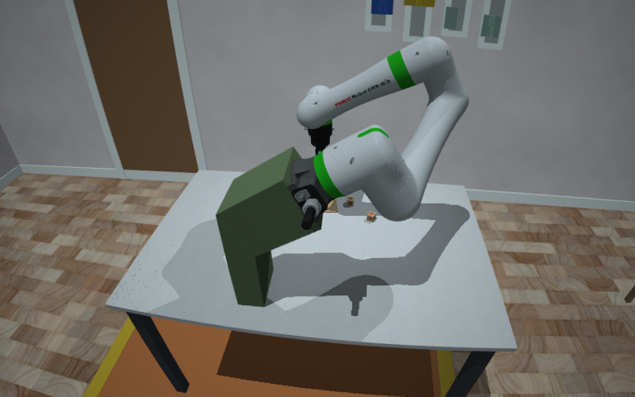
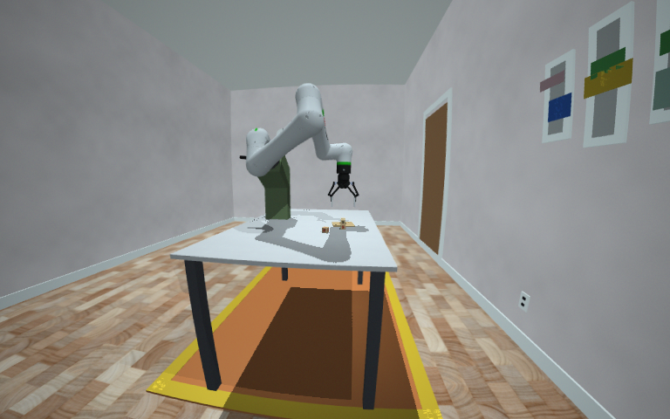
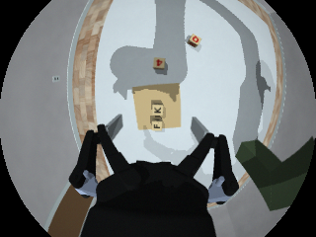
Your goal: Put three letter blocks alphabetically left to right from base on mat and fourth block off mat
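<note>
A tan mat (image 3: 157, 109) lies on the white table, right under my gripper. Small wooden blocks with dark letters (image 3: 157, 114) sit close together in its middle; I can read the letters F and K on the two blocks. A block with a red mark (image 3: 160, 63) sits just past the mat's far edge. Another block with a red mark (image 3: 194, 39) lies farther off on the bare table. My gripper (image 3: 156, 121) hangs well above the mat, fingers wide open and empty. It also shows in the exterior view (image 2: 343, 194), above the mat (image 2: 346, 223).
The green robot pedestal (image 1: 255, 224) stands on the table near the base side. In the top view the arm hides the mat; only two blocks (image 1: 349, 201) (image 1: 371, 216) show past it.
</note>
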`<action>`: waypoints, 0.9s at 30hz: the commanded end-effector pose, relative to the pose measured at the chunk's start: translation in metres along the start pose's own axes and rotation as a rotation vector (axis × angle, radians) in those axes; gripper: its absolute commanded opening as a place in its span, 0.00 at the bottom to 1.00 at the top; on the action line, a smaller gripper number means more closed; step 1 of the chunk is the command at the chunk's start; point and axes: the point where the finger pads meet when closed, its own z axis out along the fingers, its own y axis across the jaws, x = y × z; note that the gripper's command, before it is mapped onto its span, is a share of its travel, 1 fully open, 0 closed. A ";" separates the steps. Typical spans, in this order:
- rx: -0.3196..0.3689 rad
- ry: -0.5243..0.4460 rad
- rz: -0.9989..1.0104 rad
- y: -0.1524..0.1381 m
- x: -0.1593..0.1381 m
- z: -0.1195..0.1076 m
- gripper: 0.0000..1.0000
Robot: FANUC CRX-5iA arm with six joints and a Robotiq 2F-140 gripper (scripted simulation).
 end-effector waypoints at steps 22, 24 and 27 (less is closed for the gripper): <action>0.003 -0.012 -0.389 0.021 0.081 0.002 1.00; 0.003 -0.012 -0.389 0.021 0.081 0.002 1.00; 0.004 -0.012 -0.499 0.030 0.102 0.003 1.00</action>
